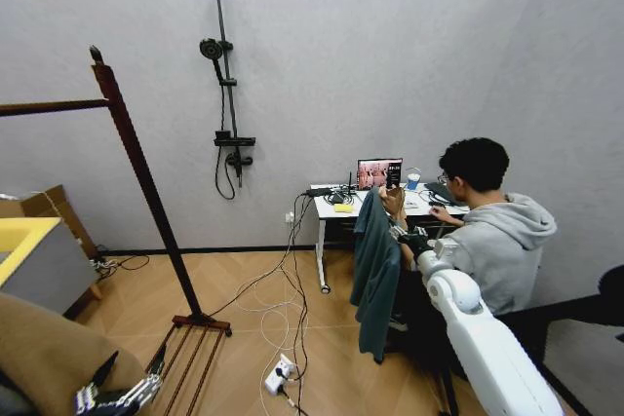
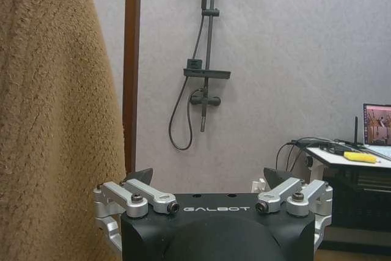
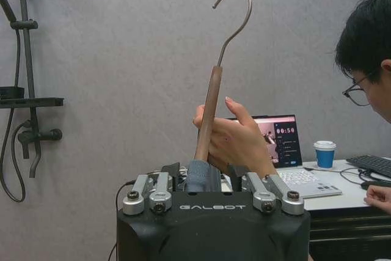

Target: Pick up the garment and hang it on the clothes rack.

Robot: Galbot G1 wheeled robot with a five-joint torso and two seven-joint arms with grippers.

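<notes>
Fingers, right: the right gripper (image 3: 201, 178) has its jaws still closing around the teal collar and the neck of the wooden hanger (image 3: 208, 114), so it does not yet hold the garment (image 1: 375, 275) at its top.
Fingers, left: the left gripper (image 2: 208, 178) stands wide apart with nothing between its jaws, low at the robot's left beside the long tan coat (image 2: 55, 114).
Person's hand: a hand (image 3: 235, 139) is also wrapped round the hanger neck just above the right gripper, touching the wood; the handover does not look finished.
Garment: the dark teal top hangs straight down from the hanger, in front of the white desk (image 1: 327, 209) and next to the seated person.
Long axis: the hanger neck and its metal hook (image 3: 235, 13) run upright, nearly vertical, rising out of the right gripper; the hook's open mouth faces to one side.
Clothes rack: the clothes rack (image 1: 146, 182) stands well apart, on the robot's left; its top bar (image 1: 49, 106) runs off the left edge of the head view.
Deciding relation: the bar lies to the left of and higher than the hook, so, as a judgement, the right arm must carry the garment across and up once the hand lets go.
Nearer arm: the left gripper is closer to the rack, yet it is the right that is taking the load.
</notes>
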